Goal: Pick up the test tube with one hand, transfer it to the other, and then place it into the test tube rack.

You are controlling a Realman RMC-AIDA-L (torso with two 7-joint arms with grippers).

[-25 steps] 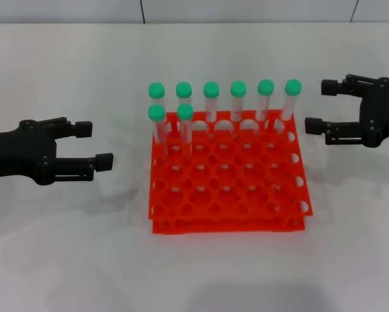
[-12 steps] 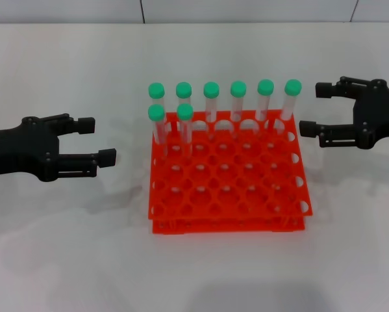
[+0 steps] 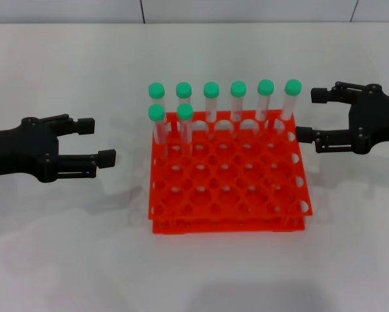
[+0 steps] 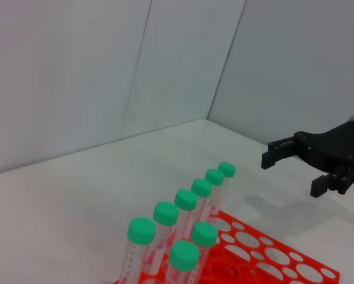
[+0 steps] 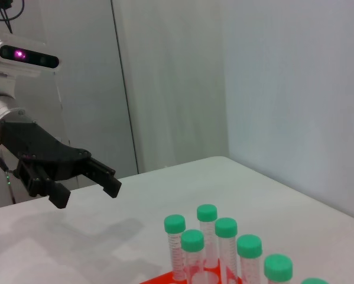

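Note:
The orange-red test tube rack (image 3: 226, 195) stands mid-table. Several identical green-capped test tubes stand upright in its back row, and two more in the second row at the left (image 3: 156, 123). My right gripper (image 3: 310, 115) is open, just right of the back-right tube (image 3: 291, 99), with its fingertips a little short of it and nothing between them. It also shows in the left wrist view as the right gripper (image 4: 294, 174). My left gripper (image 3: 97, 141) hovers open and empty to the left of the rack, apart from it. The right wrist view shows this left gripper (image 5: 87, 190) beyond the tubes (image 5: 191, 248).
The white table (image 3: 64, 247) spreads all around the rack. A pale wall rises behind it (image 4: 106, 71). Most rack holes in front of the tubes hold nothing.
My right gripper has moved left toward the back-right tube, still open. My left gripper edged slightly right and then held still.

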